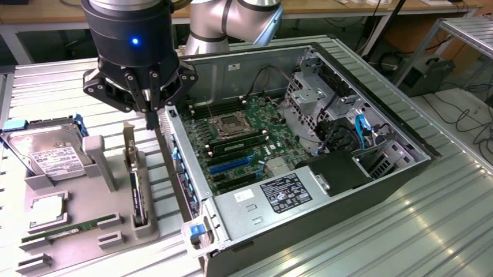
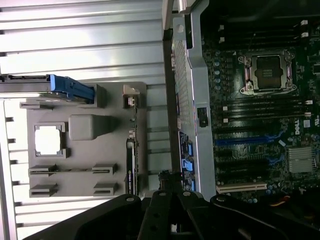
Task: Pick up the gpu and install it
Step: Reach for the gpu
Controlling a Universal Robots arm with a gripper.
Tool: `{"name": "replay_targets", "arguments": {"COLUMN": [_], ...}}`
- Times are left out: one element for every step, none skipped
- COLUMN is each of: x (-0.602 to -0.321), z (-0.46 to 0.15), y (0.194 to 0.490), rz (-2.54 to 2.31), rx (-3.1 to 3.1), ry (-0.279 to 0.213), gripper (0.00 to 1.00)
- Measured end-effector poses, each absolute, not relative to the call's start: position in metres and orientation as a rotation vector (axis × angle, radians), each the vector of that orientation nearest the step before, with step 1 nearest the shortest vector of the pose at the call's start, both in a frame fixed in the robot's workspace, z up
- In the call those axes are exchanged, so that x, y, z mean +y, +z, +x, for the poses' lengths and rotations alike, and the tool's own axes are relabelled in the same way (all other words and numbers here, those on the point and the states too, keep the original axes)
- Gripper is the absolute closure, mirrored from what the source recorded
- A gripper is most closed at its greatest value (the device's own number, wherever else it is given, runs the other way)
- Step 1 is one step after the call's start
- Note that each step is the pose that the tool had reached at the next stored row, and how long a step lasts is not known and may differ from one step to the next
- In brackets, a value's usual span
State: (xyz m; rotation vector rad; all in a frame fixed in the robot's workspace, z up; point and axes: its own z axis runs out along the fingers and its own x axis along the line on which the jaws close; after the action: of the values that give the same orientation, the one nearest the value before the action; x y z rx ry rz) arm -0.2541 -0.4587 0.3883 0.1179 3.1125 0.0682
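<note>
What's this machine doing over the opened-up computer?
A robot arm's gripper hangs shut and empty above a grey parts holder, beside an open computer case. The gpu it is meant to install stands on edge in the holder, close by the gripper, not yet picked up. A hard drive and a memory stick sit in the same holder.

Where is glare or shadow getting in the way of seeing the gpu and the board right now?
Exterior view: glare streaks the ribbed table, but the gpu and the motherboard are evenly lit. Wrist view: the table washes out near white, the gpu reads as a dark strip, the motherboard is dimmer inside the case.
</note>
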Motion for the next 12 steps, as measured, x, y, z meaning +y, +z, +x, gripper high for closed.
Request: {"name": "replay_targets", "arguments": {"x": [-0.459,-0.4591,-0.4594,-0.4596,-0.4597,-0.4599,-0.46,-0.4601,-0.4602,-0.4604,-0.4606,-0.4607], "z": [-0.2541,-0.2541,-0.2541,-0.2541,-0.2541,-0.2541,-0.2541,-0.2541,-0.2541,-0.2541,-0.2541,-0.2541], "y": [0.3882,0.3881,0.388,0.388,0.3879,0.3878,0.3878,0.3877,0.3876,0.3874,0.3873,0.3872], "rz": [0.118,0.118,0.118,0.118,0.118,0.118,0.118,0.118,0.118,0.118,0.118,0.118], "rx": [3.112,3.112,3.112,3.113,3.112,3.112,3.112,3.112,3.113,3.112,3.113,3.112], "ry": [0.068,0.068,0.068,0.068,0.068,0.068,0.068,0.068,0.068,0.068,0.068,0.068], "gripper": [0.89,0.89,0.89,0.89,0.89,0.89,0.89,0.89,0.89,0.89,0.89,0.89]}}
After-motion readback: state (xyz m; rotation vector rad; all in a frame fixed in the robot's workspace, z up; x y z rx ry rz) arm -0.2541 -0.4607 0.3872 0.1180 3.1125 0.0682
